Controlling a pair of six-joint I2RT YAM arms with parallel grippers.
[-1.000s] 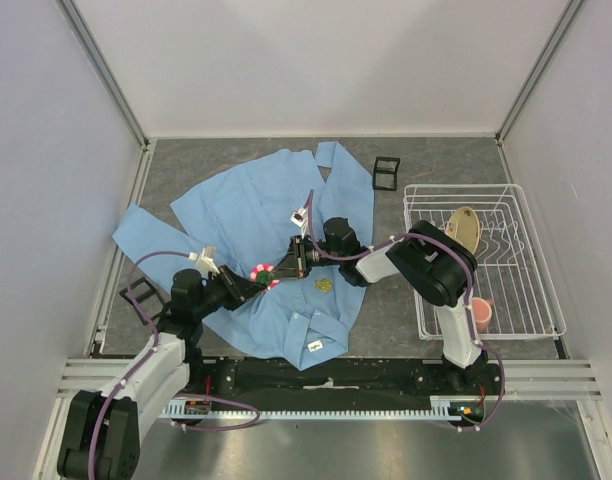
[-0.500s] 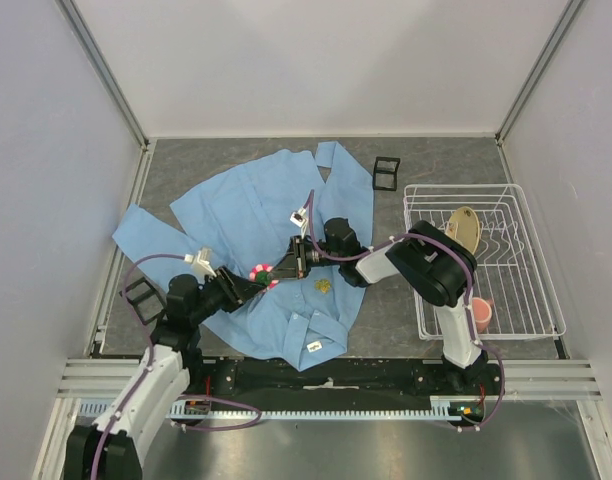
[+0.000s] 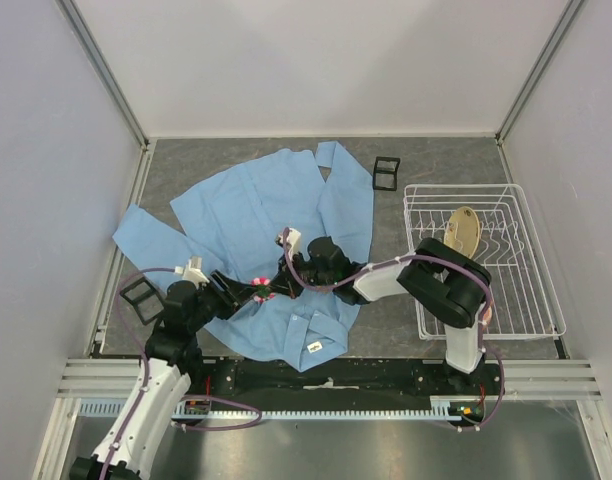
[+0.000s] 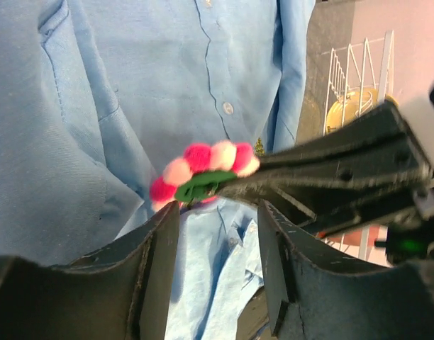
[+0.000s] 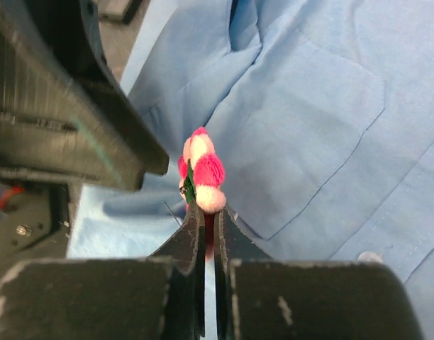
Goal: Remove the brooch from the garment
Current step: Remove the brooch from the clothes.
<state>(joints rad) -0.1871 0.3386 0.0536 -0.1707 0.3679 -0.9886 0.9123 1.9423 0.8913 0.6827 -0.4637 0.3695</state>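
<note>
The brooch is a ring of pink and white pompoms on a green backing. My right gripper is shut on its edge, and in the right wrist view the brooch sticks out just past the closed fingertips of the right gripper. It hangs over the light blue garment, which lies spread on the table. My left gripper stands open just short of the brooch. In the left wrist view the brooch lies right at the tips of the open jaws of the left gripper, with shirt fabric below.
A white wire rack at the right holds a wooden utensil, and a pink cup is partly hidden behind the right arm. A black clip lies beyond the shirt, another black buckle by the left arm. The white neck label shows near the front edge.
The left jaws have opened and let go of the brooch. The right gripper, still shut on the brooch, has shifted towards the near left, and the left arm has drawn back.
</note>
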